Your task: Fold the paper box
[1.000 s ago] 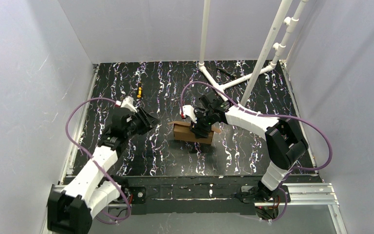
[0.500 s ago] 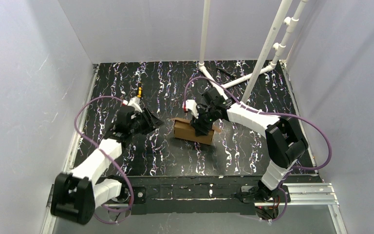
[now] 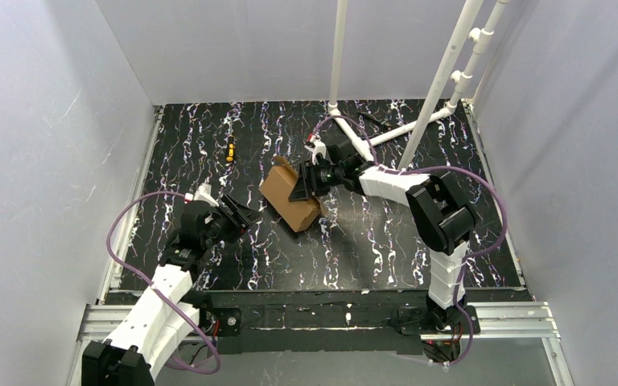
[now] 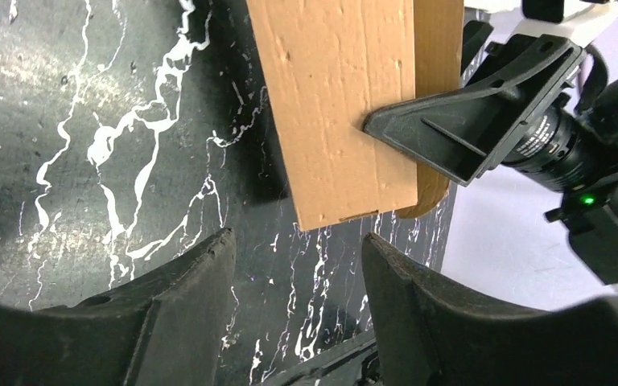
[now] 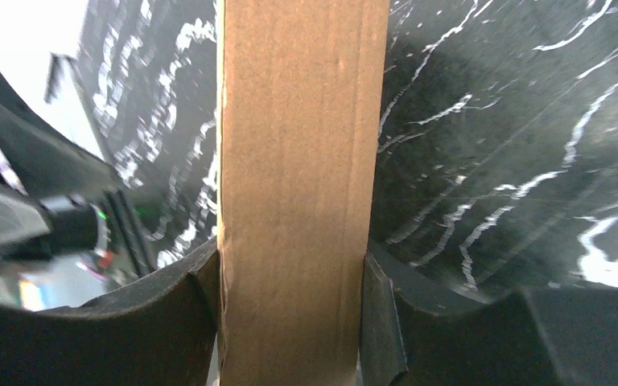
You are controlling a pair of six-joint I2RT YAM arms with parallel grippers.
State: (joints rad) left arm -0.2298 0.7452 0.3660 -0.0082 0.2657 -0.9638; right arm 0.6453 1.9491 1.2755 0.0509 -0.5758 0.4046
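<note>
Cardboard is what has moved: the box (image 3: 288,199), which a second ago lay crosswise at mid-tabletop under the right tool, now sits turned onto a diagonal, shifted to the left and a little farther from the arm bases, with its far-left corner cocked up; the left wrist view shows a shadow beneath it on the tabletop (image 3: 418,241), but I cannot tell whether its low end rests there or hangs just clear. The right tool (image 3: 304,186) has swung across with it and is clamped on the box, one finger flat against each side of the narrow brown body in its own wrist view, and the arm behind it has folded in tight towards the middle. The left tool (image 3: 237,215) has pulled back towards the near-left, and its jaws have spread; they stand apart and empty, aimed at the near end of the box and short of touching it. Judging by this, the right arm has re-posed the box so that an end faces its partner, and the left arm is lining up to press or tuck a flap there; the box still has flaps sticking out, so the fold seems unfinished, with the end work not yet begun
</note>
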